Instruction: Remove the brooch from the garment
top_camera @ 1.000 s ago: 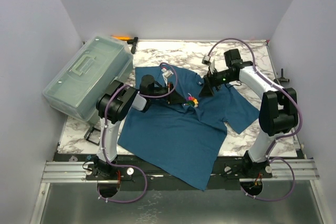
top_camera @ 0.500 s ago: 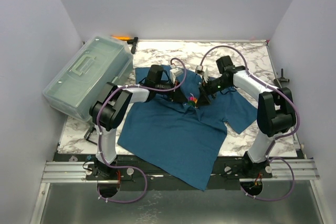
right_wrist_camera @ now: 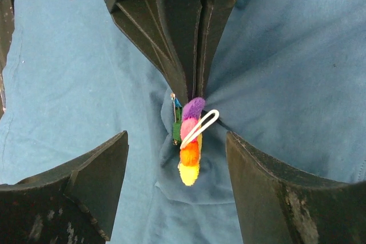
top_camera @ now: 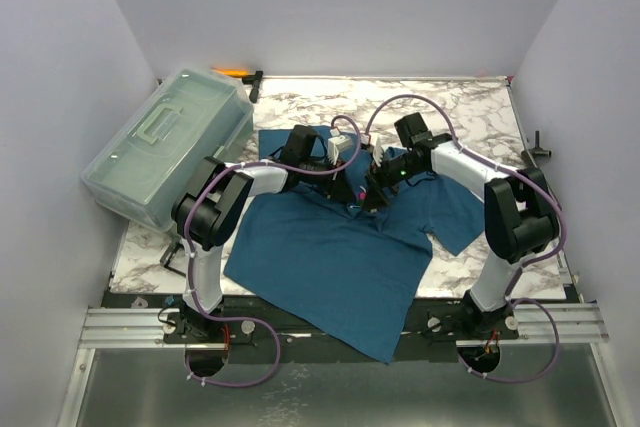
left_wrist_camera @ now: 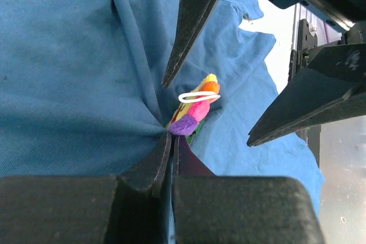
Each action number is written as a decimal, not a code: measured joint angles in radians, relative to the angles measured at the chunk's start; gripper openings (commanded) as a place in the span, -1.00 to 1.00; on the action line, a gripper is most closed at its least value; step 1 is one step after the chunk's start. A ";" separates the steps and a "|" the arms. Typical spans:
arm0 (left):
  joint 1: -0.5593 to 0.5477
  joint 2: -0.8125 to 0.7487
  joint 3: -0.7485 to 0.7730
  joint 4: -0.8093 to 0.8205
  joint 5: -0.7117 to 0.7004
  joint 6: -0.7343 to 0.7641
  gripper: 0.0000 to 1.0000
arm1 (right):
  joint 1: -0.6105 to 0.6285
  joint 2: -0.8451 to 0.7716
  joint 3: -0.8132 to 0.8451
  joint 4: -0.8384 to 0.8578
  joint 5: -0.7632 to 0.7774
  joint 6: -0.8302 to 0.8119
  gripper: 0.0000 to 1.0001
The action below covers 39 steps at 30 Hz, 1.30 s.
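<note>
Closest in, the left end effector has its two black fingers pressed together on a fold of the garment, a big dark teal-blue T-shirt in soft matte cloth. You can see the creases all running into that pinch.

Right at its tips, touching the pinched cloth, is the small fuzzy multicoloured flower brooch. It's standing edge-on, purple nearest the left fingers, then pink, orange and yellow, with a bit of green underneath. A thin white loop lies across it, and a fine metal pin shows beside it in the right wrist view.

Just past that, the right end effector hangs with its wedge-shaped fingers wide apart, one on each side of the brooch and touching nothing.

My guess on handling: the brooch looks feather-light and squashy, so it'll deform before it slips. The pin is the only stiff part and will probably drag the cloth along with it. I'd grab across the fuzzy body at the pink/orange middle, not the white loop. The left pinch should hold the floppy shirt down.

Further out, the shirt spreads rumpled over the white-and-grey marbled worktop. Well off beyond the left arm sits a translucent pale green lidded plastic box.
</note>
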 measured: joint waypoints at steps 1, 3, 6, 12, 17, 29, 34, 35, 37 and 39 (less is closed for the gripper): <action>0.000 0.000 0.002 -0.003 0.000 0.000 -1.00 | 0.001 0.000 -0.006 0.008 0.002 0.004 0.41; -0.001 0.000 0.007 -0.009 0.000 0.000 -1.00 | 0.003 0.000 -0.021 0.030 0.005 0.013 0.39; 0.000 0.000 0.016 -0.015 0.002 -0.001 -1.00 | 0.008 0.000 -0.049 0.063 0.010 0.027 0.28; 0.000 0.000 0.016 -0.020 0.003 -0.004 -1.00 | 0.014 0.000 -0.086 0.126 0.013 0.062 0.01; 0.000 0.000 0.016 -0.021 0.003 -0.004 -1.00 | 0.018 0.000 -0.103 0.171 0.016 0.089 -0.29; 0.025 -0.003 0.011 0.016 0.002 -0.074 0.10 | 0.019 -0.009 -0.164 0.283 0.025 0.164 -0.99; 0.109 -0.069 -0.080 0.176 -0.014 -0.181 0.32 | 0.017 -0.069 -0.254 0.394 0.026 0.259 -0.99; 0.132 -0.094 -0.115 0.224 -0.023 -0.203 0.31 | 0.016 -0.089 -0.276 0.428 0.026 0.286 -0.99; 0.161 -0.132 -0.170 0.298 -0.035 -0.229 0.28 | 0.013 -0.128 -0.321 0.508 0.026 0.341 -0.99; 0.169 -0.152 -0.202 0.346 -0.042 -0.245 0.27 | 0.011 -0.162 -0.364 0.597 0.029 0.404 -0.99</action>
